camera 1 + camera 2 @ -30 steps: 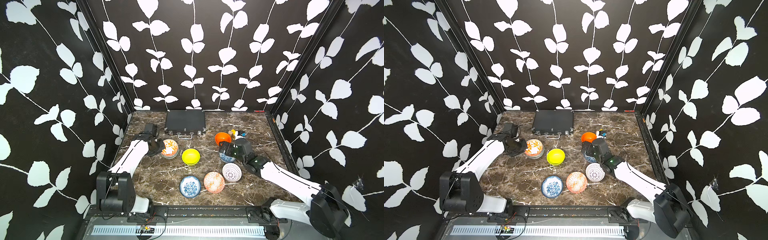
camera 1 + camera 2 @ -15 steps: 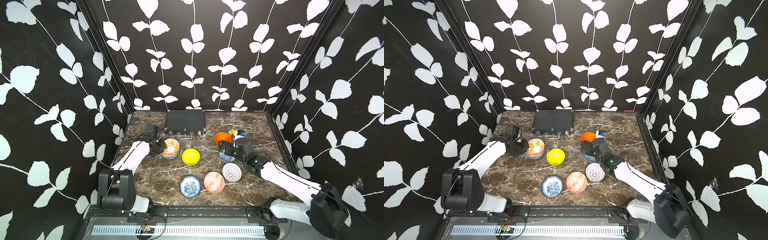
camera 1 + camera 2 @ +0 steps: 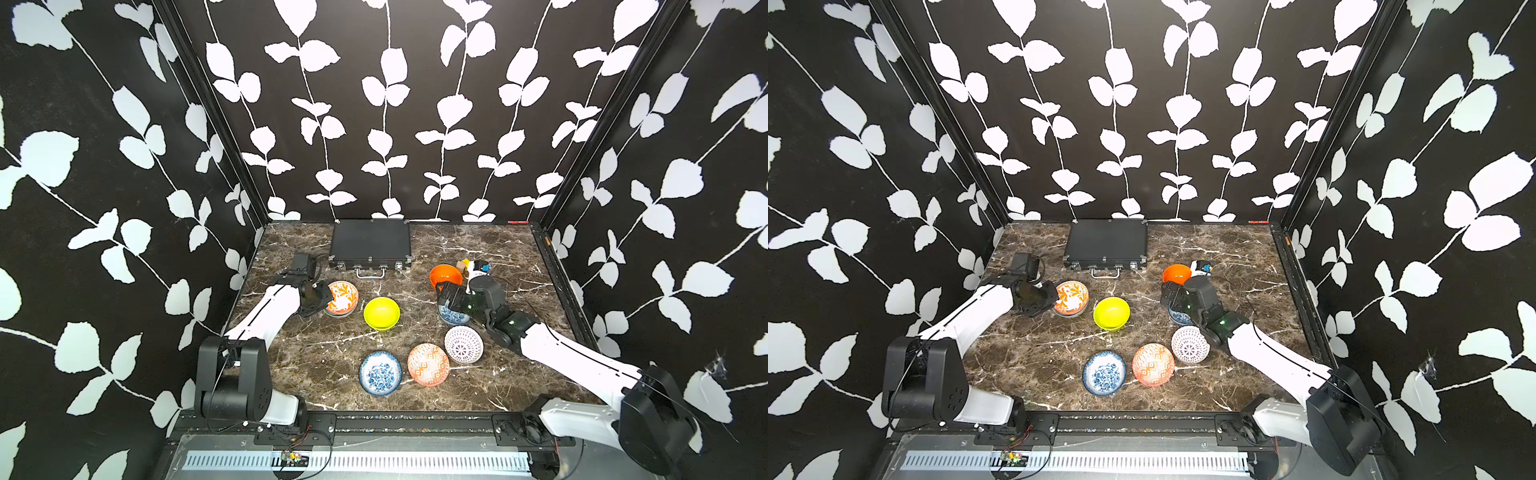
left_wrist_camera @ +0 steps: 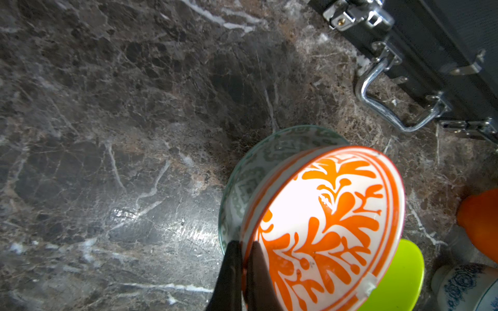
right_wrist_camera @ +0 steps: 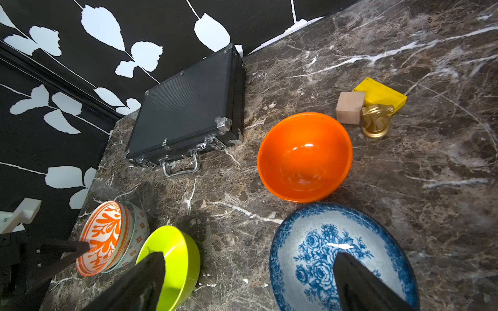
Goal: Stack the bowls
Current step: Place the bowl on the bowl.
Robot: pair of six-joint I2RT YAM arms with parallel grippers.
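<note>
Orange-leaf bowl [image 4: 323, 220] is pinched by its rim in the closed left claw [image 4: 244, 250], tilted inside the grey-green patterned bowl [image 4: 250, 172] just beyond the tips. Level it until seated, then release. Only the right wrist view shows the right claw [image 5: 249, 255] spread open directly above the blue-floral bowl [image 5: 318, 242]; top views hide this.

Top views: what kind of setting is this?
Probably an enclosed robot data-collection booth: leaf-print walls on three sides, a marble-look tabletop, and a left arm and right arm mounted at its front edge.
</note>
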